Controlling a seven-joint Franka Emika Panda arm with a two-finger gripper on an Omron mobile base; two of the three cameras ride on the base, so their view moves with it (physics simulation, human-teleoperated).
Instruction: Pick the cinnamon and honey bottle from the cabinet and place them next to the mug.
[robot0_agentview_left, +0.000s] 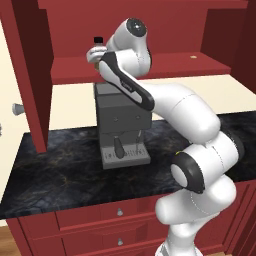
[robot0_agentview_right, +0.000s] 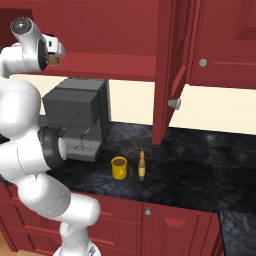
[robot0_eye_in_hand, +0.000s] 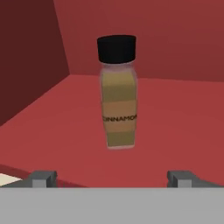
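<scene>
I have the hand (robot0_eye_in_hand: 112, 177) spread wide, empty; the cinnamon (robot0_eye_in_hand: 118, 94) stands upright dead ahead, centred between its fingertips.

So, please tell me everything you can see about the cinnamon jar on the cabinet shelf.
The cinnamon jar is a small clear cylinder with a black cap, tan-brown powder inside and a tan label that reads as cinnamon. It looks like glass or clear plastic. It stands upright and closed on the red shelf of the cabinet, away from the walls as far as the hand view shows. Nothing touches it but the shelf. The open gripper faces it, with the jar centred between the fingertips but further back, not yet between them.
</scene>
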